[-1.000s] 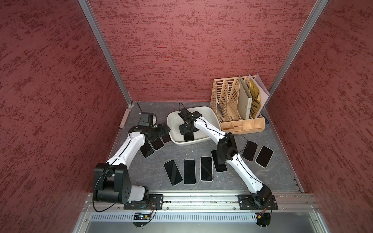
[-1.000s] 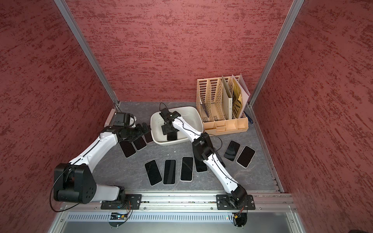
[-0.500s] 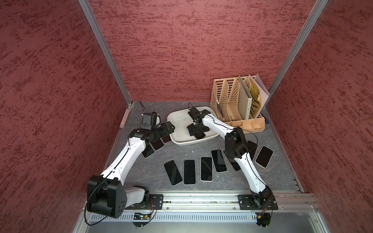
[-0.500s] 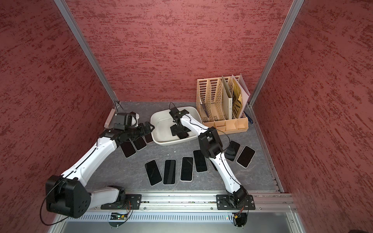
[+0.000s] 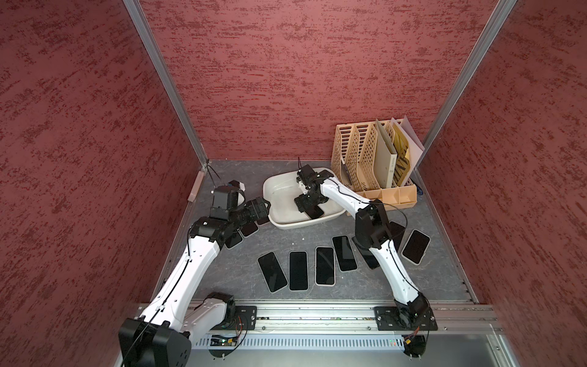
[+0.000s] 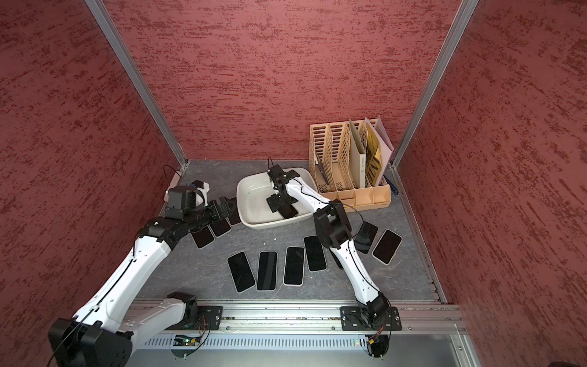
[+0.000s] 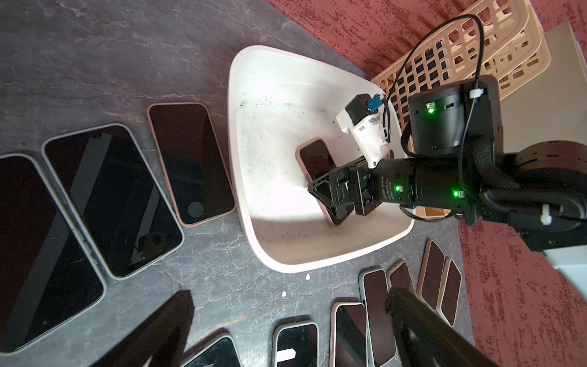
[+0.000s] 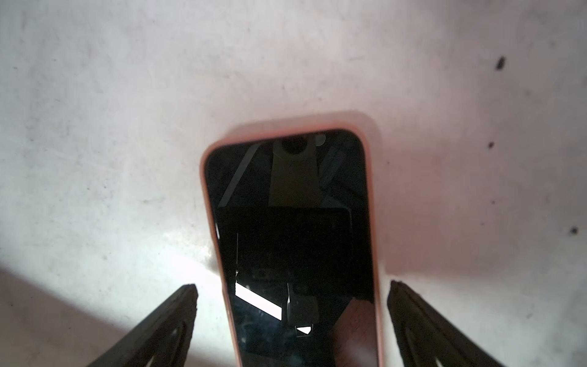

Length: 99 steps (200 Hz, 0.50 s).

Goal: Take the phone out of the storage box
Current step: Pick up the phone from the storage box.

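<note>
The storage box (image 5: 279, 190) (image 6: 251, 197) is a shallow white tub at the back of the grey floor. One phone (image 5: 317, 212) (image 6: 290, 211) with a pink edge and black screen lies flat inside it. My right gripper (image 5: 305, 205) (image 6: 276, 203) reaches down into the box, open. In the right wrist view its fingers stand on either side of the phone (image 8: 292, 222), not touching it. My left gripper (image 5: 265, 205) (image 6: 230, 206) hovers open and empty just outside the box's left rim (image 7: 235, 127).
A beige file organizer (image 5: 365, 159) with folders stands to the right of the box. Several phones lie face up in a row (image 5: 298, 270) in front. More phones (image 5: 249, 228) lie under the left arm, and others (image 5: 416, 246) beside the right arm. Red walls enclose three sides.
The right gripper has shifted a little to the right inside the box, and its elbow swung right. The left arm raised its gripper a little beside the box's left rim. Both stayed open.
</note>
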{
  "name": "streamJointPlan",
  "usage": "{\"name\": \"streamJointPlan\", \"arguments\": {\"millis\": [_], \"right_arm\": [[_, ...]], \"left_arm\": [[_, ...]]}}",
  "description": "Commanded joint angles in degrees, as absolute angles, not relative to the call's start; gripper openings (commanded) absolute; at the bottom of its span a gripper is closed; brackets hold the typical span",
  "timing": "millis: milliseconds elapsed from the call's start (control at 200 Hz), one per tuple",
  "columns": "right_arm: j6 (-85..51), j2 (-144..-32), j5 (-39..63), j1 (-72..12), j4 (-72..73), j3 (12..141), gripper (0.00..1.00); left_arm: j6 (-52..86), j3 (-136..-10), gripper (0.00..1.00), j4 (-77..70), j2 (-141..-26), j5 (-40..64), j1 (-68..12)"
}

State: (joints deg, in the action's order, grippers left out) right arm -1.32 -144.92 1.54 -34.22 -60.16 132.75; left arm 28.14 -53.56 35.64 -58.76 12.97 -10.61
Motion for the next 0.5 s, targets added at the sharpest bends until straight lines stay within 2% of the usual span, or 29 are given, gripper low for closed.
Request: {"name": "streamJointPlan", "arguments": {"millis": [0, 165, 376, 491], "right_arm": [[1.35, -148.37, 3.24, -33.92, -60.41, 135.46, 0.98], [1.33, -153.59, 3.07, -33.91, -65.61, 143.13, 0.98], [0.02, -154.76, 3.64, -33.64, -66.63, 143.07, 0.98], [-1.92, -155.3, 7.6, -32.7, -67.79, 143.43, 0.92]], "left_arm": [[26.7, -53.31, 1.0, 37.6, -56.45, 11.66, -10.52], [26.72, -53.0, 1.0, 38.91, -54.54, 11.35, -10.2], [29.0, -52.05, 1.0, 38.19, -54.52, 12.33, -10.11], [30.13, -51.93, 1.0, 37.17, -54.71, 13.42, -10.1]]}}
